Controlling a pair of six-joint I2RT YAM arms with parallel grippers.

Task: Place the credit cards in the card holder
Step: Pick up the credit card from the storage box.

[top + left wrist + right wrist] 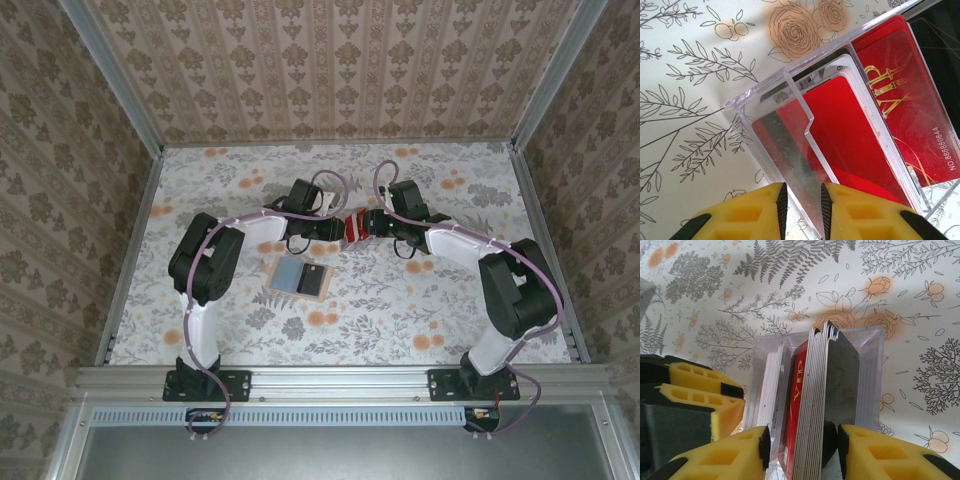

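Observation:
The credit cards (352,228) stand on edge in a clear plastic box (765,100) at the table's middle, mostly red, one marked VIP (910,115). My left gripper (801,205) is part open at an end wall of that box. From the other side, my right gripper (802,447) straddles a thick stack of cards (815,405) in the box (870,355), open, with a gap at its left pad. In the top view both grippers, left (338,228) and right (362,226), meet at the box. The card holder (298,277) lies open and flat in front of them, tan with blue-grey lining.
The floral table (400,300) is walled by patterned panels, with metal posts at the corners (155,150). My left gripper's yellow fingers (695,385) sit just left of the box in the right wrist view. Purple cables loop over both arms.

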